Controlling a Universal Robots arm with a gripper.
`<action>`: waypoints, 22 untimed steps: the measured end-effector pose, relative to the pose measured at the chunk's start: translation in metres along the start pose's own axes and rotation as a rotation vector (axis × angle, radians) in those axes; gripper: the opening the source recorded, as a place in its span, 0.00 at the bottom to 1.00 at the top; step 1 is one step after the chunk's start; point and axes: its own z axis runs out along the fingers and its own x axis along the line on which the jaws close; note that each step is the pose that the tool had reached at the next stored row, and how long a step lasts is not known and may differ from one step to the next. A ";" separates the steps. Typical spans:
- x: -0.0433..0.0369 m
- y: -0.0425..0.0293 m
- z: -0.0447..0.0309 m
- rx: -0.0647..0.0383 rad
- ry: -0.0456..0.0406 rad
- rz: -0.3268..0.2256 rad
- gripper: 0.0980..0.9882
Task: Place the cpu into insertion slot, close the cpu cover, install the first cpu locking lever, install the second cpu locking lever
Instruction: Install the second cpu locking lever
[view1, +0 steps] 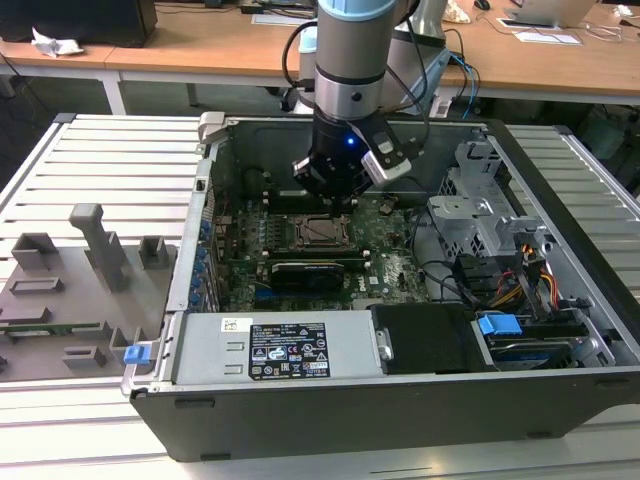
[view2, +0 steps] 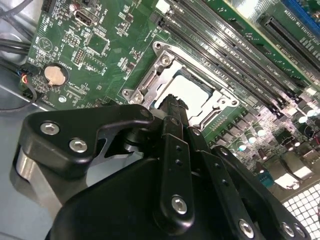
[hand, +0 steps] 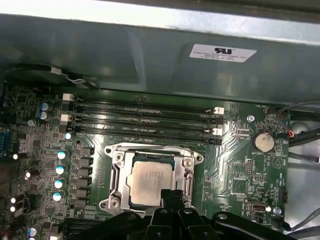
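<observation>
One arm reaches down into the open computer case (view1: 560, 390), its gripper (view1: 335, 195) hanging just above the insertion slot (view1: 322, 231) in the exterior view. Taking the slot as the landmark: the cpu (hand: 149, 182) lies flat inside it, its pale metal top showing through the centre window of the cpu cover (hand: 152, 150), which lies down over the slot as a silvery frame. In both wrist views the black fingertips (hand: 172, 196) stand together at the edge of the slot, over the rim of the frame, with no gap visible between them (they grasp nothing, and the pincer reads as clenched). In the second wrist view the same tip (view2: 170, 104) overlaps the near edge of the chip's top; whether it presses on the metal cannot be told.

Beside the slot, toward the wall of the case, run the long black memory slots (hand: 142, 117), parallel to one edge of the frame. A round coin battery (hand: 263, 142) sits on the green board (hand: 235, 165), apart from the slot on the side away from the row of silver-topped capacitors (hand: 60, 170). In the exterior view a black graphics card (view1: 305, 271) lies just beside the slot, on the side nearer the camera, and a metal drive cage (view1: 480, 205) stands well apart toward the exterior view's right. Outside the case, toward the exterior view's left, a grey fixture tray (view1: 60, 300) rests on the slatted table (view1: 110, 160).
</observation>
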 end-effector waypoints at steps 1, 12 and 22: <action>0.0000 -0.0006 -0.0006 0.000 0.0000 0.000 0.01; 0.0001 -0.0048 -0.0093 0.000 -0.0001 0.000 0.01; 0.0014 -0.0200 -0.0080 -0.007 0.0001 0.000 0.01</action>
